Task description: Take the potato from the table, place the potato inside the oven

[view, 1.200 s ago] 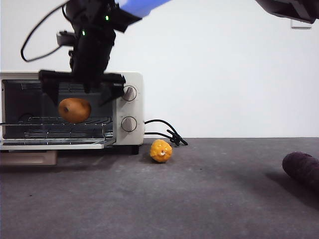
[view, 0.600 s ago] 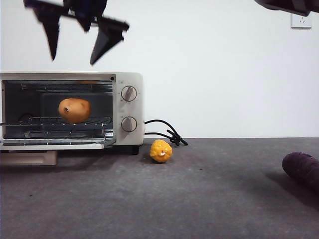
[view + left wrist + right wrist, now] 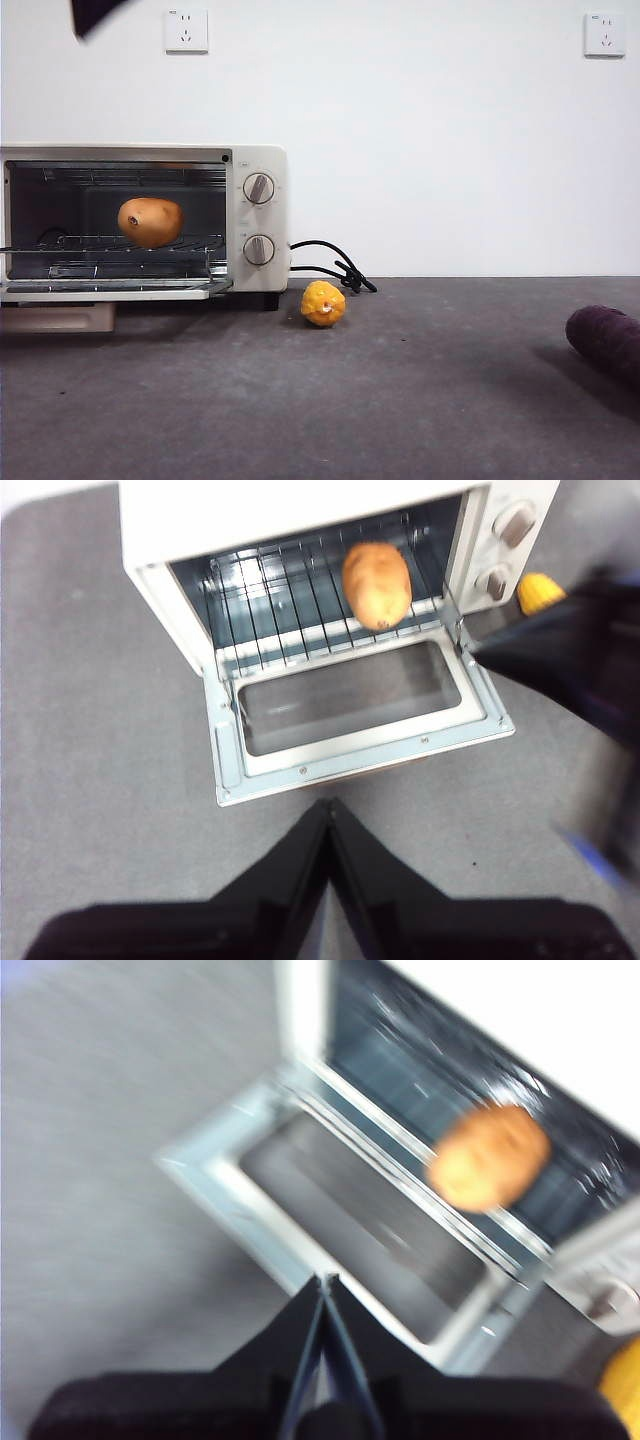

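The potato point(image 3: 150, 221) is sitting on the rack inside the oven point(image 3: 255, 160), and both claws, left point(image 3: 330, 815) and right point(image 3: 323, 1290), are pinched closed on nothing. If you regrab it, it looks firm, smooth and slightly rolly, so squeeze across its fat middle.

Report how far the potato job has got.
Done: the potato lies on the wire rack inside the oven, off the table. In hand: nothing; the left gripper and right gripper are both shut and empty, above the oven front. Left: nothing of the placing; the oven door hangs open.
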{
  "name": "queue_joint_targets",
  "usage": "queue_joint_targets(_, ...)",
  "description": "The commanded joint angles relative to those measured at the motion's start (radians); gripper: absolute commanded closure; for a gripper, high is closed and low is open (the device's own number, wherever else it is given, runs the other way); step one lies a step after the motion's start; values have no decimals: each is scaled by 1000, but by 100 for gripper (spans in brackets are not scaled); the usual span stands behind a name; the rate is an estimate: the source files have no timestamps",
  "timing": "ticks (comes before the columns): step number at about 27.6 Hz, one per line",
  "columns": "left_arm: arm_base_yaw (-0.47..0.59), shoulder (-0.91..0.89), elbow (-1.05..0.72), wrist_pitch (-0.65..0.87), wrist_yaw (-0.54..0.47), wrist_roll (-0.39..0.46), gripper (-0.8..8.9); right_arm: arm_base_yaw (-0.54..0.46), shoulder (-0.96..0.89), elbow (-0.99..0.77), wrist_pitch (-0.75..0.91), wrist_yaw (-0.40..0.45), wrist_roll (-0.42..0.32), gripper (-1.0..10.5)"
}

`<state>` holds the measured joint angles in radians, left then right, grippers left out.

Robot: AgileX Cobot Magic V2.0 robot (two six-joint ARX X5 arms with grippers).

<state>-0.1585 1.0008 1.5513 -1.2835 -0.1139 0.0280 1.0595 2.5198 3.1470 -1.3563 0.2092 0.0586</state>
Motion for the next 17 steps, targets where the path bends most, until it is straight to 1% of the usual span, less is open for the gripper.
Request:
queue_joint_targets(1, 27, 28, 1, 21, -12, 34, 819, 29, -33, 72, -29, 1, -7, 950)
queue_joint_targets(4, 106, 63, 1, 33, -25, 62, 819, 41, -97, 38, -29, 1, -7, 950)
queue_joint_targets(6, 186, 74, 1, 51, 10, 81, 820, 40, -183, -84, -29, 13, -7, 950)
queue_joint_targets(8, 261, 83, 1, 71, 123, 80, 820, 40, -310, -298, -29, 68, -15, 949)
queue_joint_targets(10, 336, 100, 0, 93, 231, 77, 820, 40, -445, -530, -28, 69, -34, 948)
queue_joint_targets(12, 372, 117, 0, 102, 303, 68, 820, 40, -541, -674, -28, 72, -35, 949)
queue_joint_targets(15, 394, 152, 0, 106, 380, 50, 820, 40, -655, -840, -28, 100, -37, 949)
queue_joint_targets(17, 394, 179, 0, 106, 391, 50, 820, 40, -721, -931, -28, 127, -49, 948)
